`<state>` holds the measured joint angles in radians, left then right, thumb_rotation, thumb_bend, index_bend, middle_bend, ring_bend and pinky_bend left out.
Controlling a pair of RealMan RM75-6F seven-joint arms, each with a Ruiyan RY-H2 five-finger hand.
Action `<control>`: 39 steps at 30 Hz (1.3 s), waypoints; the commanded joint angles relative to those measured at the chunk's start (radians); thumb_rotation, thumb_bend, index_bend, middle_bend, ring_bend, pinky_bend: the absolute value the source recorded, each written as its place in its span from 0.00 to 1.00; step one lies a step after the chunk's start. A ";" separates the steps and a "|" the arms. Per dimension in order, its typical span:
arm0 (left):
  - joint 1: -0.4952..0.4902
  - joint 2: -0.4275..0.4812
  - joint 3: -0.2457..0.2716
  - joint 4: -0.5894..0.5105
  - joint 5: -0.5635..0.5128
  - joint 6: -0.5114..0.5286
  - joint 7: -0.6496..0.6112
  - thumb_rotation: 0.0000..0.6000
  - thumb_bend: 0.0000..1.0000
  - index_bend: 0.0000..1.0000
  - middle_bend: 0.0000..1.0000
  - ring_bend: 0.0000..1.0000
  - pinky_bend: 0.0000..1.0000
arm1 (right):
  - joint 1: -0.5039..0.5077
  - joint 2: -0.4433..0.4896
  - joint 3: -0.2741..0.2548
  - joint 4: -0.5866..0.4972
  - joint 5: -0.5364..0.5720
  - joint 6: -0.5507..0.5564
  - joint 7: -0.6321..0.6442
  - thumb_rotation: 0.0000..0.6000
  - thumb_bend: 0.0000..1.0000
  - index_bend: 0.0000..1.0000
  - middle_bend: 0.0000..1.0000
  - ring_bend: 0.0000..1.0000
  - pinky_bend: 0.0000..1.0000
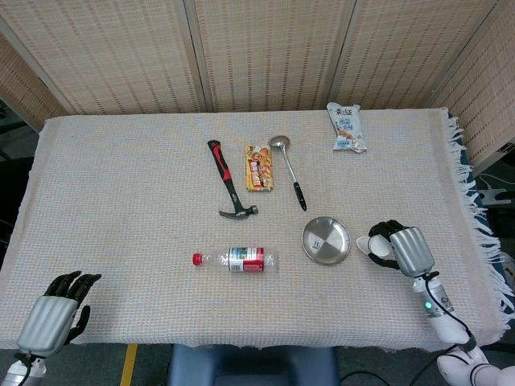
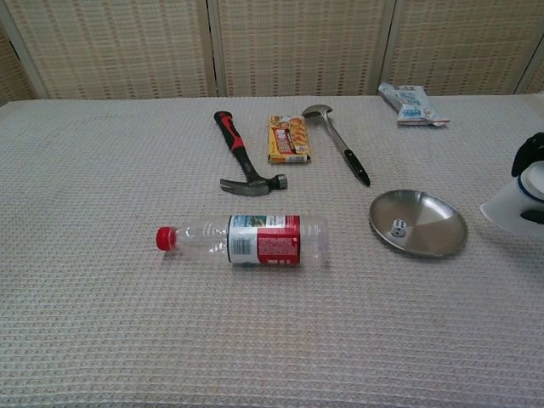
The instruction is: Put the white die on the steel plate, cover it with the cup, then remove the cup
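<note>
The white die lies uncovered on the steel plate, seen also from the head view as the die on the plate. To the plate's right my right hand grips the white cup, upside down and tilted; in the chest view the cup and the right hand show at the right edge, low over the cloth. My left hand rests at the table's front left corner, fingers apart, holding nothing.
A plastic bottle lies left of the plate. Behind it are a hammer, a snack pack and a ladle. A snack bag lies at the back right. The fringed table edge is close to my right hand.
</note>
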<state>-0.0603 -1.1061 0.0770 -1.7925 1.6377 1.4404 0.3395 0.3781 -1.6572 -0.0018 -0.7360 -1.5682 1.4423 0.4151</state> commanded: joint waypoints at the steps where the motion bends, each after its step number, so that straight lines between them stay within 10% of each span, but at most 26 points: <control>1: 0.000 -0.001 -0.001 0.000 -0.003 -0.001 0.001 1.00 0.58 0.16 0.19 0.13 0.18 | -0.003 -0.016 0.000 0.049 0.003 -0.022 0.045 1.00 0.10 0.47 0.50 0.36 0.68; 20: 0.000 -0.001 -0.001 0.001 0.000 0.000 -0.001 1.00 0.58 0.16 0.20 0.14 0.18 | -0.002 0.025 -0.011 0.036 -0.001 -0.119 0.057 1.00 0.08 0.12 0.15 0.01 0.28; 32: -0.002 0.001 0.000 0.005 0.001 -0.002 -0.007 1.00 0.58 0.16 0.20 0.14 0.18 | -0.133 0.376 -0.040 -0.687 0.004 0.042 -0.391 1.00 0.06 0.00 0.05 0.00 0.17; 39: -0.004 -0.002 0.003 0.006 0.005 -0.007 -0.001 1.00 0.58 0.16 0.20 0.14 0.18 | -0.188 0.426 -0.037 -0.895 0.117 0.015 -0.660 1.00 0.10 0.00 0.05 0.00 0.17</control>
<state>-0.0641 -1.1078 0.0795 -1.7868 1.6427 1.4337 0.3390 0.2410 -1.2964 -0.0365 -1.5142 -1.5242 1.4533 -0.1010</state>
